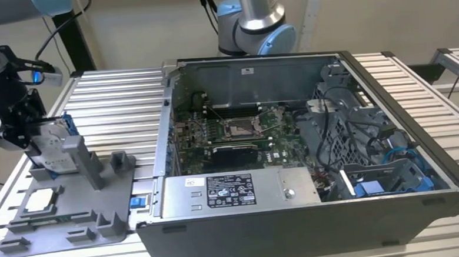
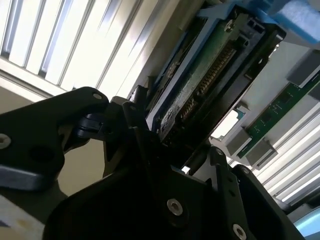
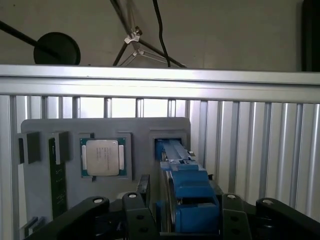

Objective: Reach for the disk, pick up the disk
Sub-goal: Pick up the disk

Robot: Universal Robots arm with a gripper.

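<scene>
The disk (image 1: 55, 144), silver-grey with a white label and a blue frame, stands on edge in a slot of the grey fixture (image 1: 77, 222) at the exterior view's left. My gripper (image 1: 35, 134) reaches over it from that side. In the first wrist view the blue-framed disk (image 3: 187, 195) runs from its slot toward the camera, with a black finger (image 3: 142, 197) on either side. The second wrist view shows the disk's (image 2: 200, 80) circuit-board underside between the same fingers (image 2: 137, 125), which are not closed on its edges. The gripper (image 2: 175, 137) is open around the disk.
A square silver chip (image 3: 102, 156) and a green memory stick (image 3: 56, 175) sit in the same fixture beside the disk's slot. An open computer case (image 1: 310, 159) with a long grey metal box (image 1: 225, 192) stands at the exterior view's right. A second arm's base (image 1: 256, 33) rises behind it.
</scene>
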